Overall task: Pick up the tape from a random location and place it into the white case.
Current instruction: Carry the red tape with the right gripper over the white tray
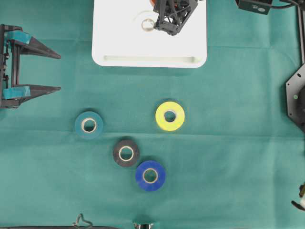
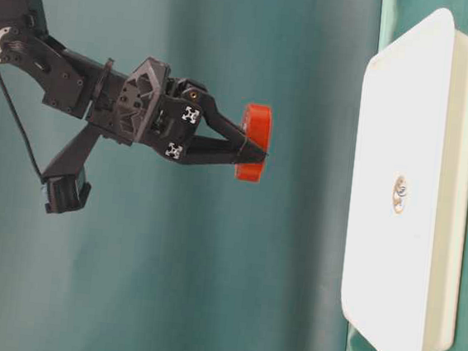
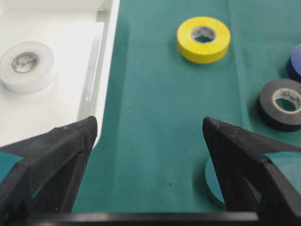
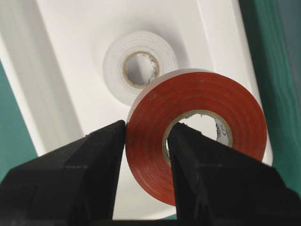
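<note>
Red tape [image 4: 197, 141] on edge, above white case [image 4: 70, 94].

plain white shallow plastic tray [image 1: 190, 28] on a plain dark green cloth [image 1: 228, 167]; inside the tray a white tape roll [image 1: 148, 24], above it a red tape roll [image 4: 207, 113]. beyond the tray's rim lie yellow [image 1: 170, 116], teal [image 1: 88, 125], black [image 1: 126, 153] and blue [image 1: 150, 175] rolls.

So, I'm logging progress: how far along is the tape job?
Done: a white tape roll lies in the white plastic tray. In hand: the right gripper holds a red tape roll above the tray. Left: releasing it; yellow, teal, black and blue rolls sit on the cloth.
</note>
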